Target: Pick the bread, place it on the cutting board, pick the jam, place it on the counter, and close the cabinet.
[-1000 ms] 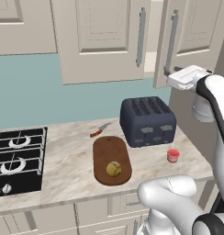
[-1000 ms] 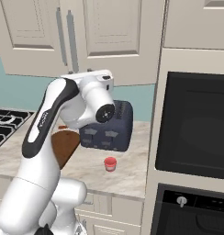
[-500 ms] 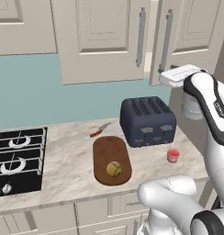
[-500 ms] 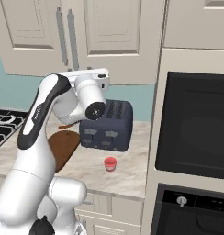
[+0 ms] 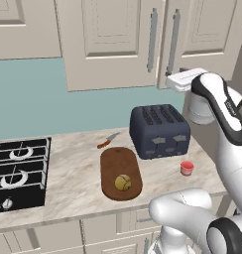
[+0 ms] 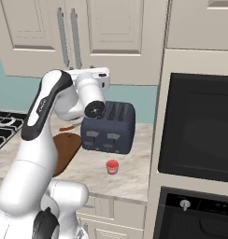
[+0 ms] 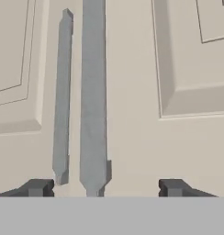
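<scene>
The bread (image 5: 123, 182) lies on the near end of the dark cutting board (image 5: 119, 161). The red jam (image 5: 187, 168) stands on the counter (image 5: 73, 186) in front of the toaster, and the right base view shows the jam (image 6: 112, 166) there too. My gripper (image 7: 105, 188) is up at the cabinet (image 5: 120, 44), facing the two door handles (image 7: 93, 101). Its fingertips (image 7: 38, 187) stand wide apart, open, with the handles' lower ends between them and nothing gripped. In the left base view my gripper (image 5: 168, 82) is just below the right door's handle. The right door is still slightly ajar.
A dark blue toaster (image 5: 160, 131) sits under my arm at the back of the counter. A knife (image 5: 108, 141) lies behind the board. The black stove (image 5: 19, 168) is at the left, and a tall oven unit (image 6: 200, 126) bounds the counter on the right.
The jaws have stayed wide apart. The hand has shifted a little left along the cabinet front. Bread, board and jam have not moved.
</scene>
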